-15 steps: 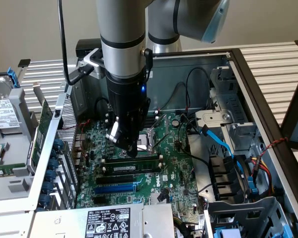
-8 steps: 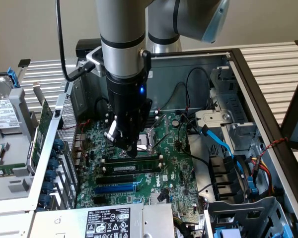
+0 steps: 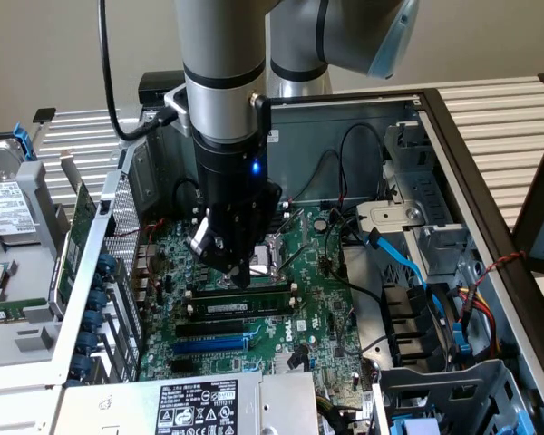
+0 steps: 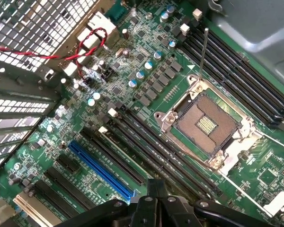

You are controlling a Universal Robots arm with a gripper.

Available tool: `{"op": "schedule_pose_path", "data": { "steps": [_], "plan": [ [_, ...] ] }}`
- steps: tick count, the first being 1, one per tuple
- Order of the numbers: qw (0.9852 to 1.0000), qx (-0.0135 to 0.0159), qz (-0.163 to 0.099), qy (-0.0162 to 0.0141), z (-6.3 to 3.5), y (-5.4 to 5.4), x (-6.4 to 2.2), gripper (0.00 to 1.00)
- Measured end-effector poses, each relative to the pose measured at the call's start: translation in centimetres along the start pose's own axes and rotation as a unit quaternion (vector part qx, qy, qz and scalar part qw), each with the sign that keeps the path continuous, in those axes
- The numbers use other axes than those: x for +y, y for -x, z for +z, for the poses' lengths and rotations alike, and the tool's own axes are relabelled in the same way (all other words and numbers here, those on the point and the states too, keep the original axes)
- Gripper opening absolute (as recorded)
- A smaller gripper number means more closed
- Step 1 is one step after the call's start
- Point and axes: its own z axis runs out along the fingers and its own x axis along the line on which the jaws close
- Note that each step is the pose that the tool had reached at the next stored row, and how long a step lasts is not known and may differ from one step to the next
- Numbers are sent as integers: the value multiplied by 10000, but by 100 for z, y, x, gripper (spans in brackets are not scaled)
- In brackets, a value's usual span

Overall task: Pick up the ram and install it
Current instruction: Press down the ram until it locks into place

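The ram point(image 3: 240, 308), a thin green stick with a white label strip, stands on edge in a black memory slot on the motherboard point(image 3: 317, 335), in front of the CPU socket point(image 3: 267, 252). My gripper point(image 3: 238, 275) points down with its tip just behind and above the stick, over the neighbouring slot; whether it touches is unclear. In the wrist view the black fingers point(image 4: 154, 194) meet, shut with nothing between them, above the row of black memory slots point(image 4: 151, 151) beside the open socket point(image 4: 206, 124).
A long blue slot point(image 4: 100, 171) runs beside the black slots. A green expansion card point(image 3: 77, 231) leans outside the case on the exterior view's left. Blue and black cables point(image 3: 403, 263) and drive bays crowd the right. A power supply point(image 3: 199, 403) sits at the front.
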Motion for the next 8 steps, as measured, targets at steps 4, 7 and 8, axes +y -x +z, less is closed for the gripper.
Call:
{"op": "schedule_pose_path", "data": {
  "steps": [4, 7, 8],
  "plan": [
    [9995, 1, 324, 3, 0, 0, 0, 11],
    [9984, 2, 567, 6, 1, 0, 0, 11],
    [9979, 2, 647, 7, 1, 0, 0, 11]
  ]
}}
